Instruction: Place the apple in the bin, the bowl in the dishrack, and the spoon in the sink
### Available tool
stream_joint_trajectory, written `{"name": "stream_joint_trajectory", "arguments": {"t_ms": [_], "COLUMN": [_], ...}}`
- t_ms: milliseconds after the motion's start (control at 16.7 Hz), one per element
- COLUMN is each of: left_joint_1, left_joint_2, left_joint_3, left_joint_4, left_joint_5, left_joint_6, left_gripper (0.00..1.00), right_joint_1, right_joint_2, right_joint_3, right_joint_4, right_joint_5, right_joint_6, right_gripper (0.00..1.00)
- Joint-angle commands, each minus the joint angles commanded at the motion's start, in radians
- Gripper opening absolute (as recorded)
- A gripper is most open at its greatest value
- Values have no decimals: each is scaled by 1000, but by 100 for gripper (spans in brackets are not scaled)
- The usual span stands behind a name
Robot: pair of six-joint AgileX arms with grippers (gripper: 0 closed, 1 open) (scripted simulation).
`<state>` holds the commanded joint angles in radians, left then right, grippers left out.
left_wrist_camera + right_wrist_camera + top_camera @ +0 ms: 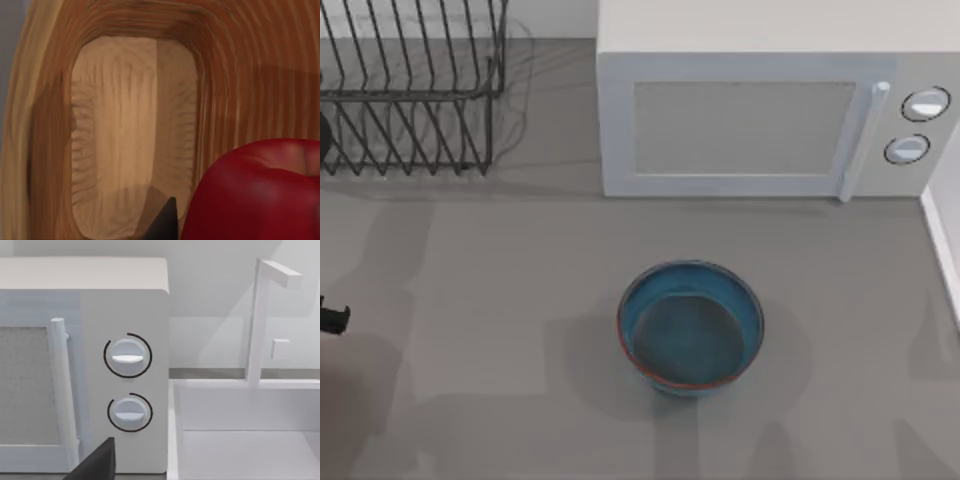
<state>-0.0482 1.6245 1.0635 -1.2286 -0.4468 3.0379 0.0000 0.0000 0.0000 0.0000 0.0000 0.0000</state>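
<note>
Apple (260, 192): glossy red, close under the left wrist camera and over the hollow of a wooden bin (132, 130). Judged to be carried there for release, since the bin is its destination. Whether it hangs in the claw or already rests inside cannot be told.

Left gripper (167, 220): one dark fingertip shows beside the apple in the left wrist view; whether the claw is pinching the fruit or spread cannot be told. A dark part at the table's far left edge in the top view is probably this arm.

Wooden bin: oblong, ringed grain, pale floor (seen from directly above, which suits a straight drop).

Bowl (690, 325): teal-blue, reddish rim, upright on the grey table (480, 300), in front of the microwave (760, 120) and well apart from the dishrack. Untouched, so its step looks to be pending.

Dishrack (410, 90): black wire, at the table's far left corner.

Right gripper (92, 462): a dark finger edge in its own wrist view; claw state cannot be told. Appears idle, facing the microwave dials.

Sink (245, 440): white basin with faucet (260, 320), just beside the microwave in the right wrist view. The top view catches merely a white edge there.
</note>
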Motion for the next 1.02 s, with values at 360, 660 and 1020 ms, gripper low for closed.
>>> {"name": "stream_joint_trajectory", "arguments": {"t_ms": [360,660,1020], "left_joint_1": [0,0,0], "left_joint_2": [0,0,0], "left_joint_3": [0,0,0], "left_joint_4": [0,0,0], "left_joint_5": [0,0,0], "left_joint_6": [0,0,0], "left_gripper": [38,75,100], "right_joint_1": [0,0,0], "right_joint_2": [0,0,0], "right_joint_3": [0,0,0], "right_joint_4": [0,0,0], "right_joint_5": [0,0,0], "right_joint_6": [0,0,0], "right_gripper": [100,100,100]}}
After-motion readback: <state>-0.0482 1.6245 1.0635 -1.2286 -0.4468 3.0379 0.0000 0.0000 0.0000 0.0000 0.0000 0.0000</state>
